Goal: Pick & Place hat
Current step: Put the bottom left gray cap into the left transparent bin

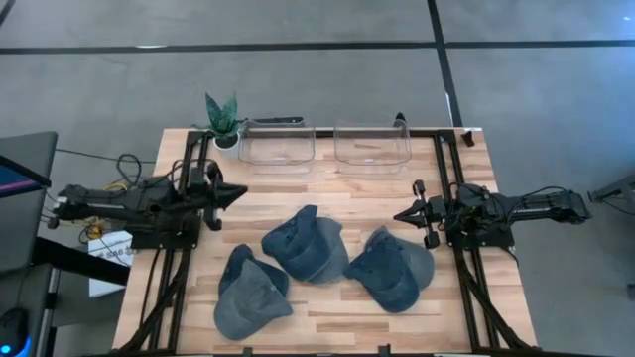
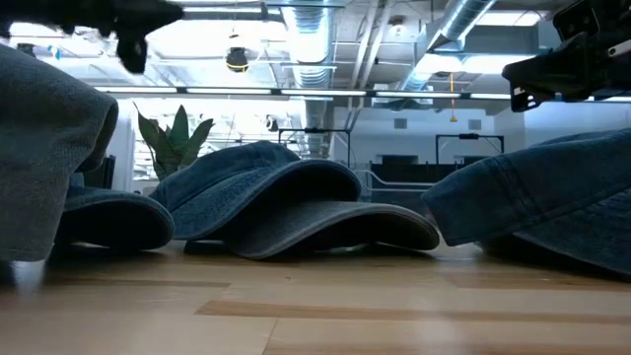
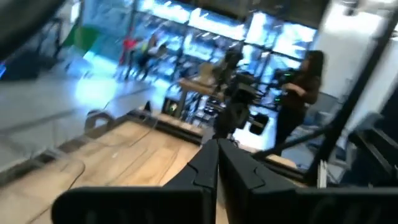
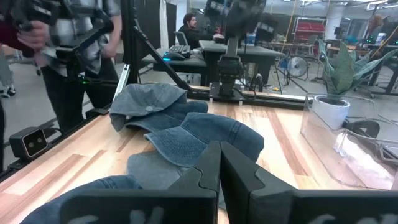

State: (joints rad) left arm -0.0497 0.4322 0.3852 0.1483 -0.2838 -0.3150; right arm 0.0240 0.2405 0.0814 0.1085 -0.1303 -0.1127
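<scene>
Three denim hats lie on the wooden counter (image 1: 347, 188), toward its front edge: left hat (image 1: 250, 294), middle hat (image 1: 305, 245), right hat (image 1: 392, 268). The middle hat touches the right one. Two clear bins, left bin (image 1: 277, 145) and right bin (image 1: 372, 146), stand at the back edge beside a potted plant (image 1: 222, 119). Left claw (image 1: 241, 194) hangs above the counter's left side, fingers together, empty. Right claw (image 1: 400, 214) hangs at the right side, fingers together, empty, near the right hat.
</scene>
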